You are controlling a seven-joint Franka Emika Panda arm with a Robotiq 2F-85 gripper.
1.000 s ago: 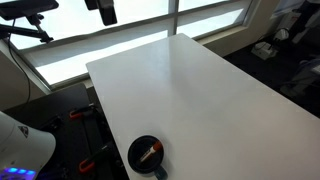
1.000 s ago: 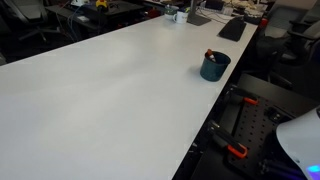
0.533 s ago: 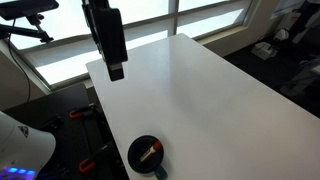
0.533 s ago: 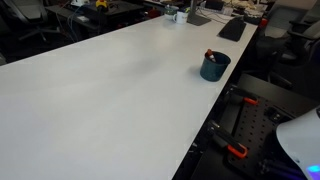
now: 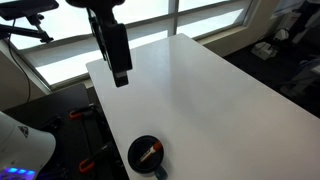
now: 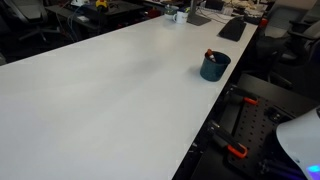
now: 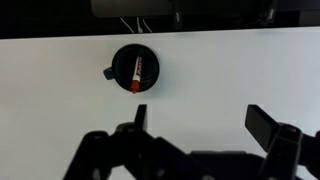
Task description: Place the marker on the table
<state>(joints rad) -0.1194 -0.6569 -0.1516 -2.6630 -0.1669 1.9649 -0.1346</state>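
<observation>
The marker [image 7: 135, 76] is orange-red with a pale part and lies inside the round dark teal cup [image 7: 135, 68] on the white table [image 7: 240, 70]. It also shows in the cup in both exterior views [image 5: 150, 153] [image 6: 209, 55], near the table's edge. My gripper [image 7: 200, 118] is open and empty, high above the table, some way from the cup. In an exterior view it hangs over the table's far corner [image 5: 119, 66]. It is out of view in the exterior view taken from the table's side.
The dark teal cup [image 5: 147, 155] stands close to the table's edge [image 6: 205, 125]. Windows lie beyond the table's far end. Office chairs stand beyond the table; a keyboard [image 6: 232, 28] and clutter are on it. The robot's white base [image 5: 20, 145] is beside the table.
My gripper has come down into the exterior view and moved further over the table's corner. The cup and marker have not moved.
</observation>
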